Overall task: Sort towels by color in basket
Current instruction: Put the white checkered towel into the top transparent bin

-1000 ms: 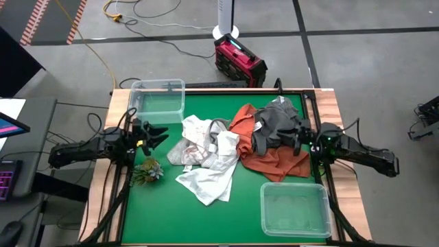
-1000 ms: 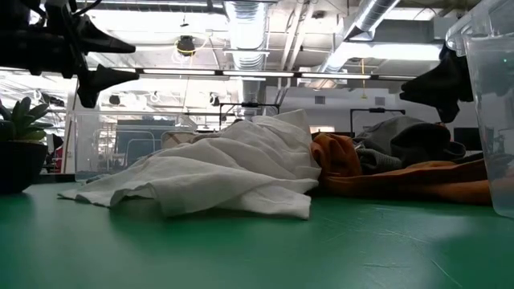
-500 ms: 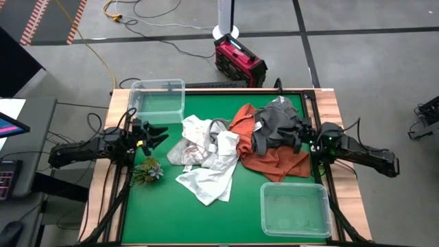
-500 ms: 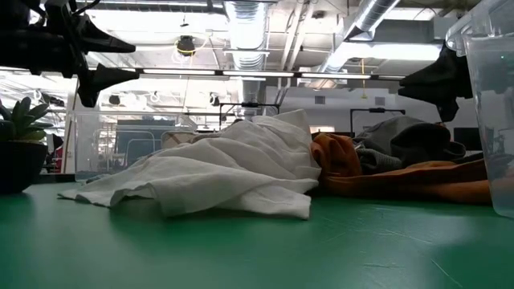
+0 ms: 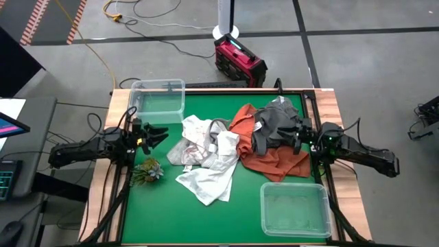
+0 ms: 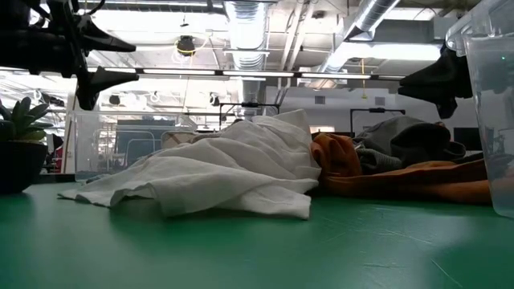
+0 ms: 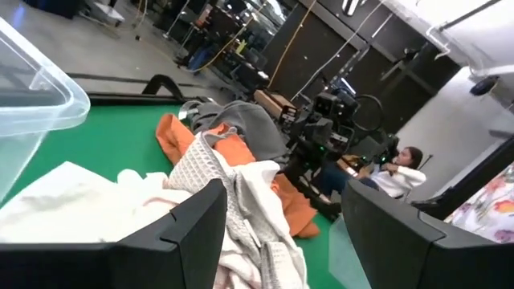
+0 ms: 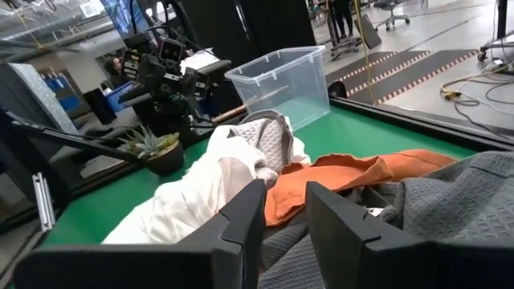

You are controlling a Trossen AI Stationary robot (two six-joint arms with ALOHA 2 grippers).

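A pile of towels lies in the middle of the green table. A white towel (image 5: 206, 175) sprawls toward the near edge, with a grey checked towel (image 5: 221, 142) beside it. A rust orange towel (image 5: 274, 161) lies to their right, and a dark grey towel (image 5: 278, 122) rests on top of it. My left gripper (image 5: 162, 134) hovers open at the table's left side, pointing level at the pile. My right gripper (image 5: 297, 139) hovers at the right side, just above the dark grey towel's edge. A narrow gap shows between its fingers (image 8: 241, 217), with nothing in it.
One clear plastic bin (image 5: 159, 99) stands at the far left corner and another (image 5: 295, 209) at the near right. A small potted plant (image 5: 147, 170) sits by the left edge, near my left arm. Bare green mat lies at the near left.
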